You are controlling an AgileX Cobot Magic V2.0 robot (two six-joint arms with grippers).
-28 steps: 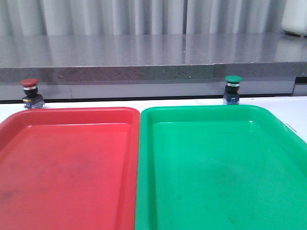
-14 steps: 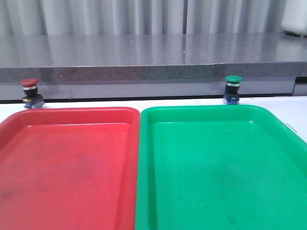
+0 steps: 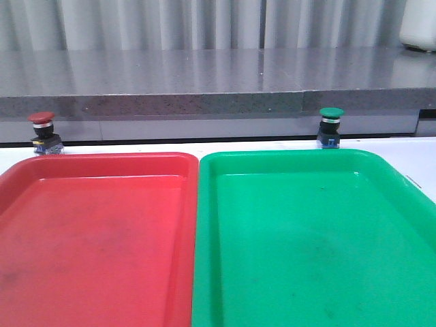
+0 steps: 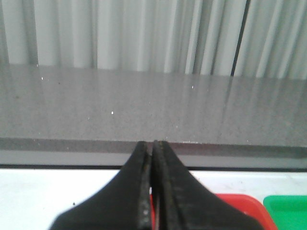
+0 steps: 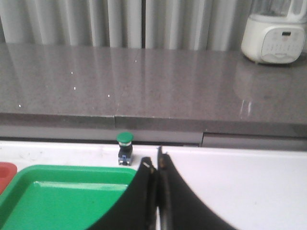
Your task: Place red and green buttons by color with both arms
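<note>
Two big plastic trays lie side by side on a white table (image 3: 422, 153). The red tray (image 3: 95, 238) is on the left and the green tray (image 3: 313, 238) is on the right, and their long edges touch. Both are smooth and shiny, with rounded corners and a raised rim. Their flat floors have faint dark smudges.

The red button (image 3: 45, 133) stands upright on the table just behind the far left corner of the red tray. It has a round dark red cap like a mushroom, a silver ring under it, a black body and a blue-clear base. The green button (image 3: 330, 127) stands upright just behind the far edge of the green tray. It has the same shape with a green cap. Neither button is in a tray.

Behind the table runs a long grey stone ledge (image 3: 204, 82) with tiny speckles and a glossy top. Pale ribbed curtains (image 3: 204, 24) hang behind it. A white kitchen machine (image 5: 273, 36) sits on the ledge at the right.

The left gripper (image 4: 153, 191) is black and a bit rough, and its two pointed fingers are pressed together with nothing between them. The right gripper (image 5: 157, 201) looks the same, fingers closed tight and holding nothing. The green button is near it, on the table beyond the fingertips
</note>
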